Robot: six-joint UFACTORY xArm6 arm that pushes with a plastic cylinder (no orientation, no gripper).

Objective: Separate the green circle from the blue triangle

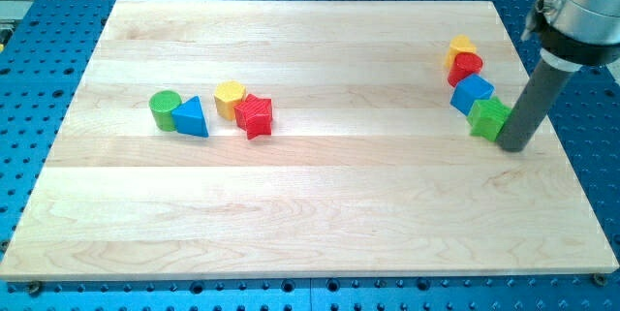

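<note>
The green circle [165, 109] stands on the wooden board at the view's left, touching the blue triangle [191, 117] on its right side. My tip [512, 145] rests on the board far off at the view's right, just right of a green block [489, 117], a long way from the circle and the triangle.
A yellow block [230, 100] and a red star [256, 115] sit touching just right of the blue triangle. At the view's right a yellow block [461, 50], a red block [466, 68], a blue block [472, 93] and the green block form a line. The board's right edge [562, 146] is close to my tip.
</note>
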